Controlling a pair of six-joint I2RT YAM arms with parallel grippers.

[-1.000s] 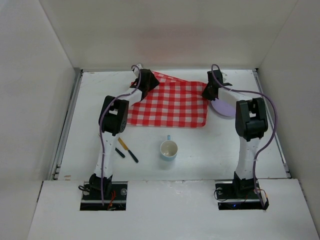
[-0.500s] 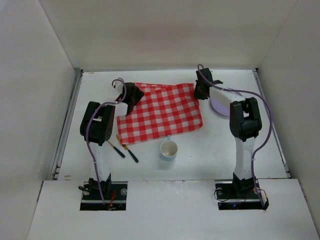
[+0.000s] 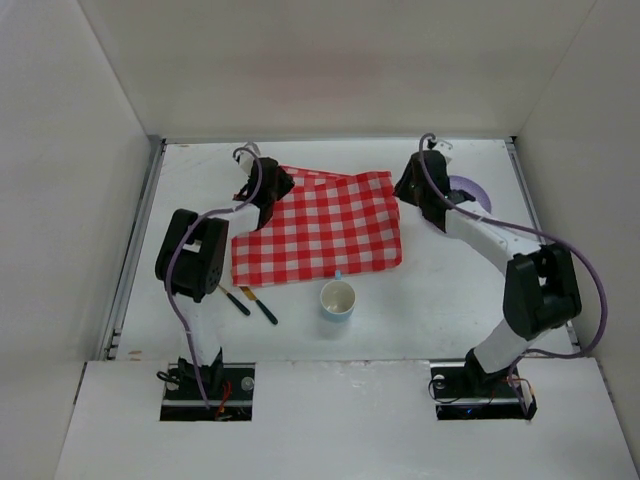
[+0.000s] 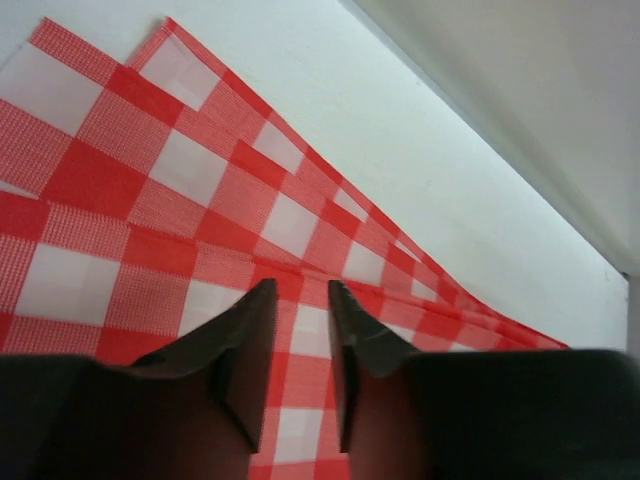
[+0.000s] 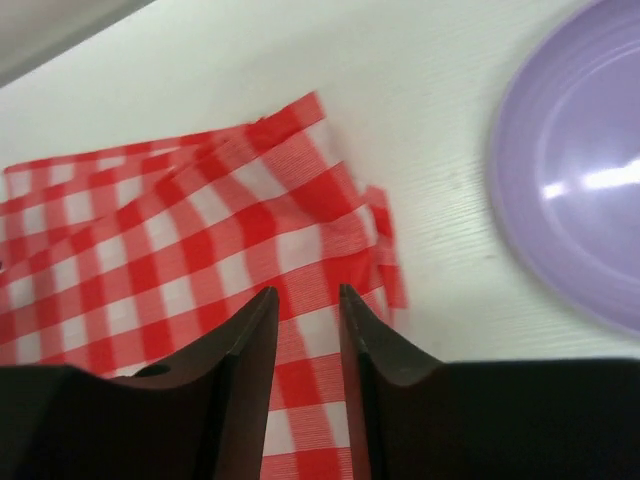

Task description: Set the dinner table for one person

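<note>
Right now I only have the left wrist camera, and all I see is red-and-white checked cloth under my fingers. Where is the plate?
Observer: The purple plate lies at the far right of the dinner table, to the right of the checked cloth.
Operator: Is the cloth touching it?
Observer: No. The right wrist view shows a strip of bare tabletop between the cloth's rumpled corner and the plate's rim.
Operator: And is there a cup out yet?
Observer: Yes. The cup stands upright just in front of the cloth's near edge, about midway between the two arms.
</note>
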